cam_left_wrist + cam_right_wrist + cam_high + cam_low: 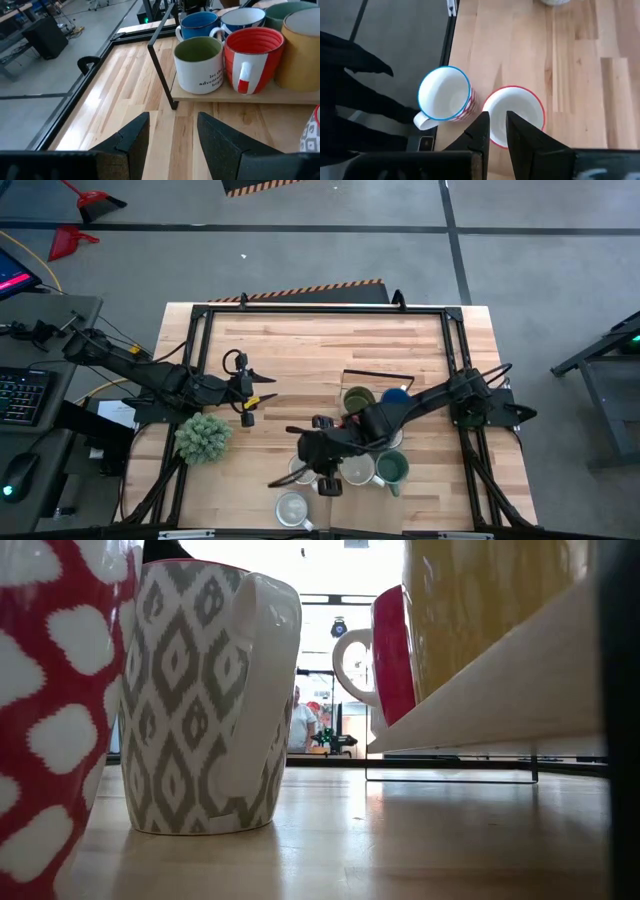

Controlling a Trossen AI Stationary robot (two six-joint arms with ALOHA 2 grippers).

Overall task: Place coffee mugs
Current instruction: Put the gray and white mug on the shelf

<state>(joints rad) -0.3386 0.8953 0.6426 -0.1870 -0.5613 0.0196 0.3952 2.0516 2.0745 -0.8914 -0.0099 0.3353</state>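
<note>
A low wooden shelf holds several coffee mugs: a white one with an olive inside, a red-striped one, a blue one and a yellow one. Two more stand on their bases on the table: a red-rimmed, grey-patterned mug and a blue-rimmed, red-and-white mug. My right gripper hangs above the red-rimmed mug, its fingers a narrow gap apart with nothing between them. My left gripper waits open at the table's left, pointing at the shelf.
A bushy green plant stands near the table's left front. A black metal frame runs around the table's edges. The blue-rimmed mug stands close to the near edge. Bare wood lies between my left gripper and the shelf.
</note>
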